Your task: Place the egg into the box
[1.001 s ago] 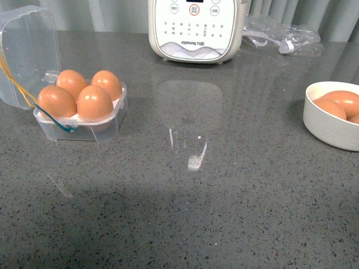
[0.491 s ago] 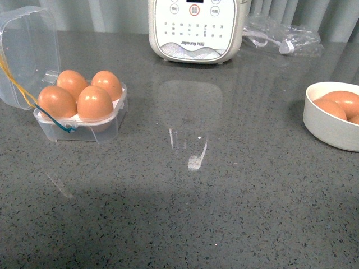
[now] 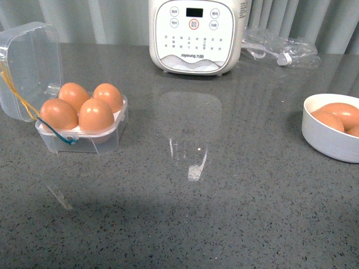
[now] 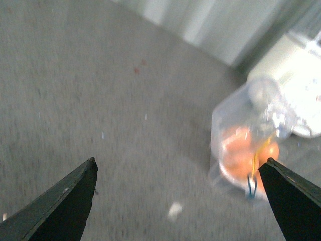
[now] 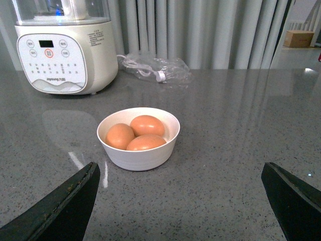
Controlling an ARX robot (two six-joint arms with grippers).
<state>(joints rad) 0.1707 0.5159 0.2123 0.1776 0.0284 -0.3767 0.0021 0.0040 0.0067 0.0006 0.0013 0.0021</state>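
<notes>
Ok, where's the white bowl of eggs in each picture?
Front view: the bowl sits at the right edge, partly cut off.
Left wrist view: not in it.
Right wrist view: bowl in the middle, three eggs inside.
Shared landmark: the cream appliance, clear in front and right wrist views.

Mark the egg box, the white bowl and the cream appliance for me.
egg box (image 3: pixel 84 143), front view, on its clear front wall.
white bowl (image 5: pixel 138 159), right wrist view, on its outer wall.
cream appliance (image 3: pixel 193 42), front view, on its control panel.
</notes>
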